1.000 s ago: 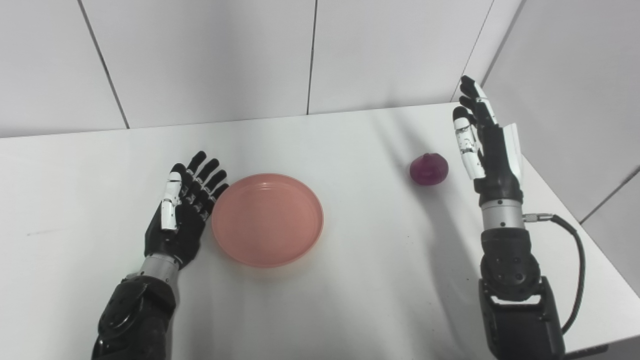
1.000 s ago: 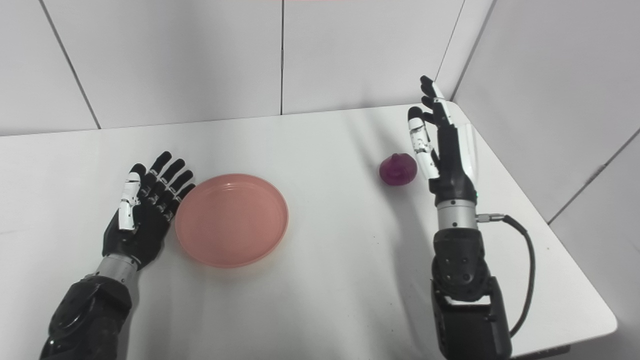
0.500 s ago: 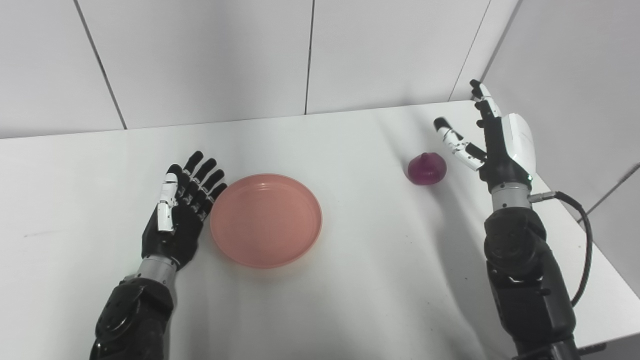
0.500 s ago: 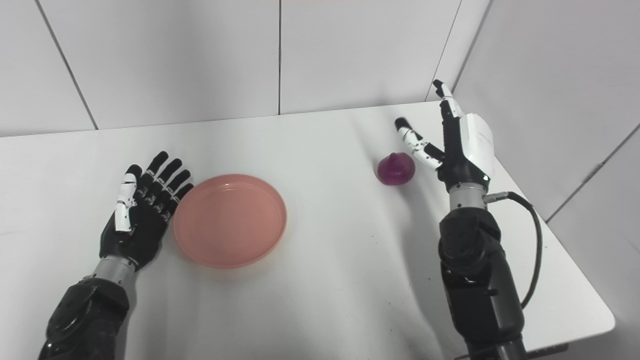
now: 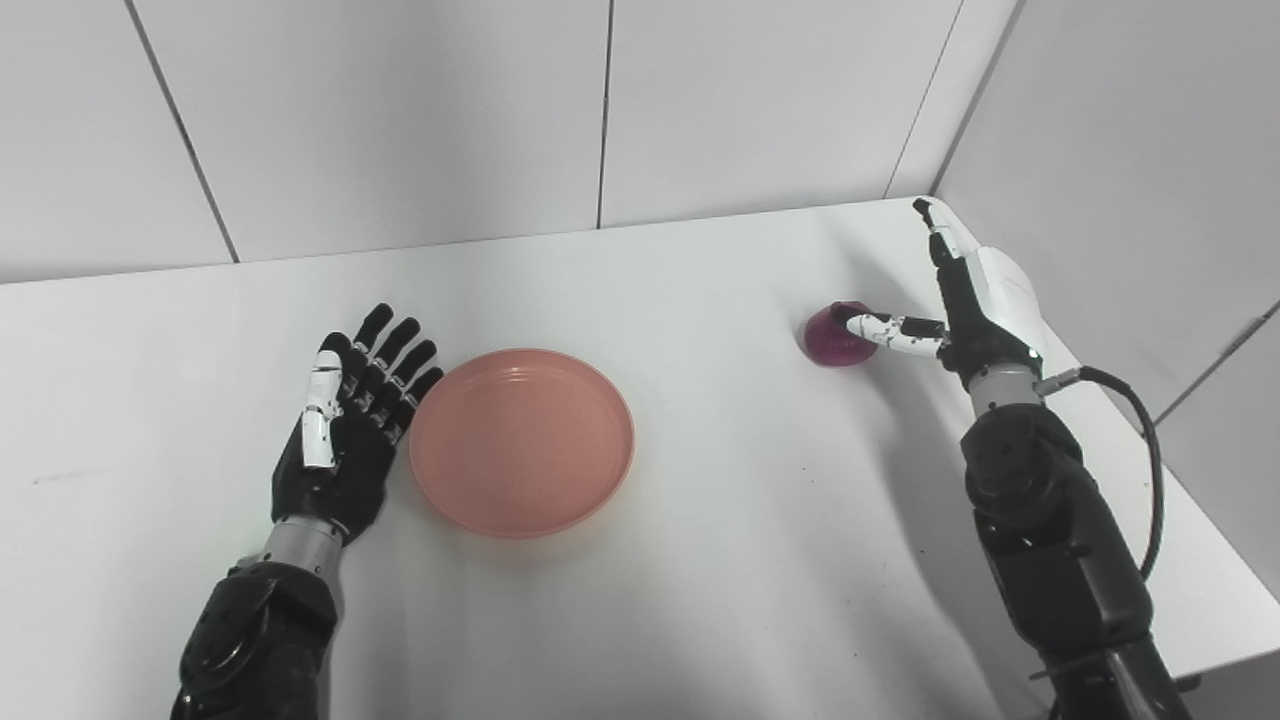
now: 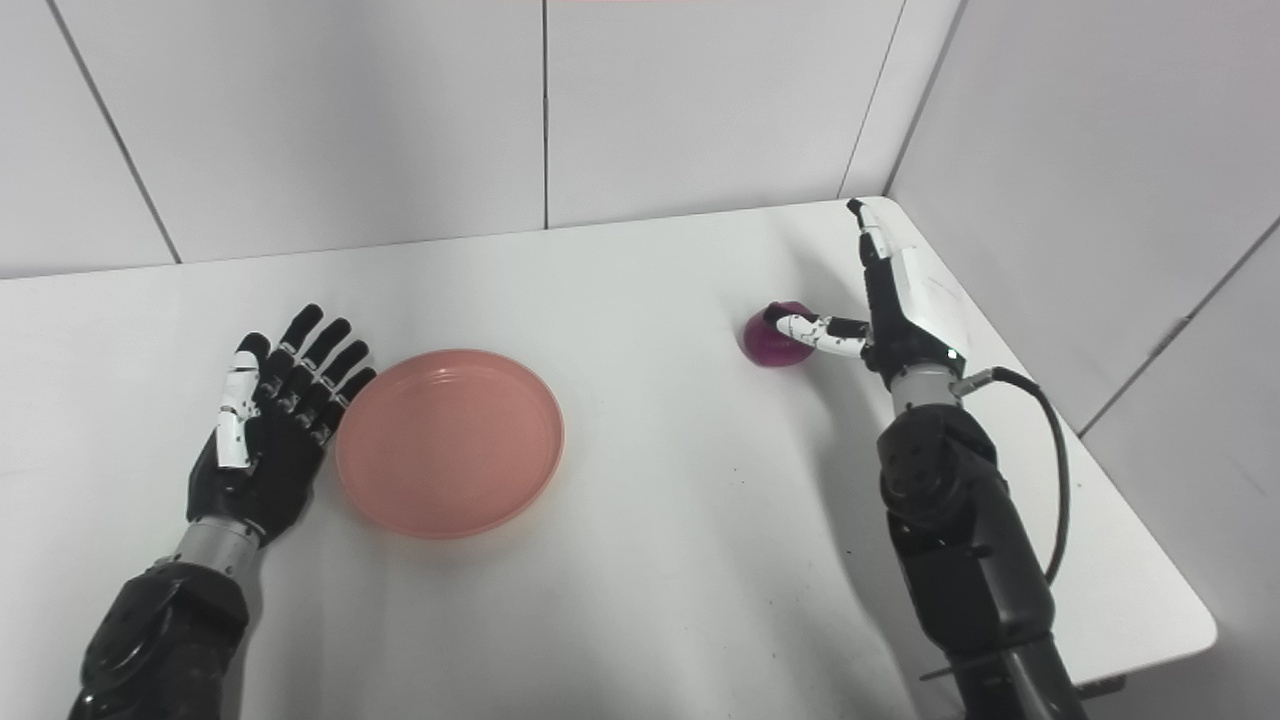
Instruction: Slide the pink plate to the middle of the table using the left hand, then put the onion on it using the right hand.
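Right hand, spread and holding nothing, stands at mid-right of the frame with its thumb on the small round purple onion immediately to its left, while the shallow round pink plate lies well apart at centre-left on the white bench.

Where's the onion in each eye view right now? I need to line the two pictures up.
Left eye view: the onion sits right of centre, upper half, beside the right hand, whose thumb reaches over it.
Right eye view: the onion sits nearer the picture's middle, same height, by the same hand.
Shared landmark: the pink plate, left of centre on the table in both.
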